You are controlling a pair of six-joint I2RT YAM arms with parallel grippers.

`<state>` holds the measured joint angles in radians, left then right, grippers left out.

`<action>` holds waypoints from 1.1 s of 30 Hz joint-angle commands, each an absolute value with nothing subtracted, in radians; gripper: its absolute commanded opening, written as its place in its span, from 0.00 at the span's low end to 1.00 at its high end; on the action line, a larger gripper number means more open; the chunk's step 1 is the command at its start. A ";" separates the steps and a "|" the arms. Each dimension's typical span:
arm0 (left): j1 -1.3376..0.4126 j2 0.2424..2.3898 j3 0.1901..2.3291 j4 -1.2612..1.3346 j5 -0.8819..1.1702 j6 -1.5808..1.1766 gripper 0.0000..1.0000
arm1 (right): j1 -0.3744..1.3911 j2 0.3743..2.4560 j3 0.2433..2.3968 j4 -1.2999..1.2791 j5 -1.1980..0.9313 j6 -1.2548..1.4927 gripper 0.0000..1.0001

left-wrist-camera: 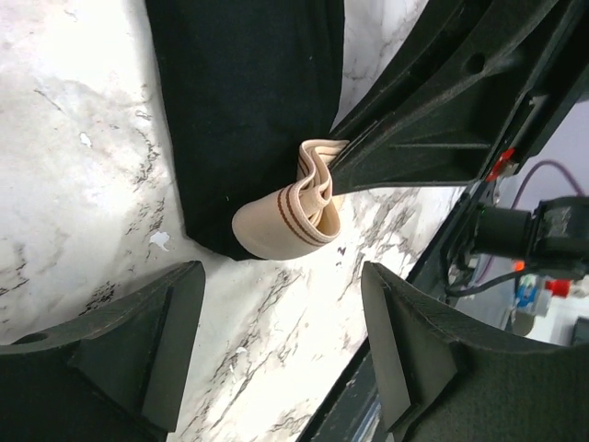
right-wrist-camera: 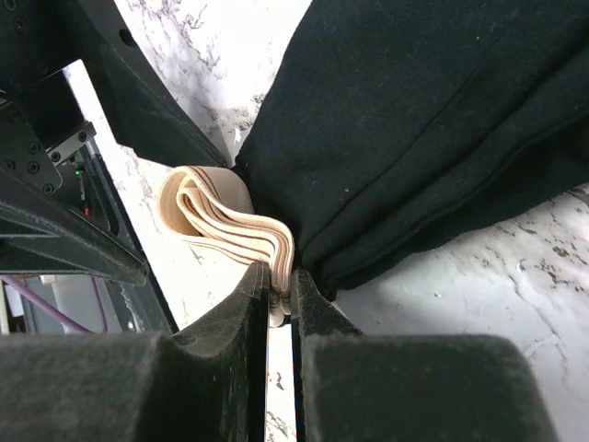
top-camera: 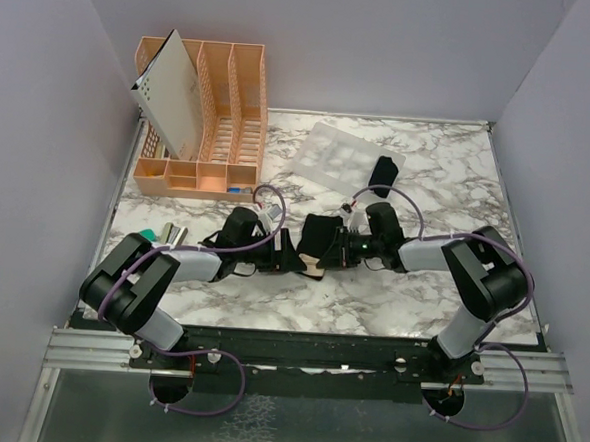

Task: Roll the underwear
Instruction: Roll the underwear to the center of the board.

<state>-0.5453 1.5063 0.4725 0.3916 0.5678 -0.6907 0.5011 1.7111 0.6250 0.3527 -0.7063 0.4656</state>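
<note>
Black underwear (right-wrist-camera: 414,120), beige band (right-wrist-camera: 221,221) (brown stripes); grey-veined white marble table (top-camera: 370,298).

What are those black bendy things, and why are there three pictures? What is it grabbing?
Those are two robot arms mounted on a metal frame in front of a marble table. One picture looks down from above; the other two come from small cameras on the arms' wrists. Each arm ends in a two-finger gripper. The right gripper is pinching the tan waistband of black underwear. The left gripper is open, holding nothing. Farther back lie a small black bundle at the edge of a pale sheet, and an orange rack.
</note>
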 commanded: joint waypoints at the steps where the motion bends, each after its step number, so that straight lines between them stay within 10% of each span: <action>1: -0.562 1.503 0.443 0.423 0.465 -0.797 0.75 | 0.490 1.770 0.646 0.288 -0.720 0.459 0.02; 16: -0.591 1.627 0.393 0.531 0.325 -0.923 0.59 | 0.480 1.788 0.659 0.303 -0.762 0.458 0.05; 33: -0.598 1.744 0.369 0.526 0.301 -1.029 0.48 | 0.480 1.707 0.563 0.538 -0.888 0.525 0.35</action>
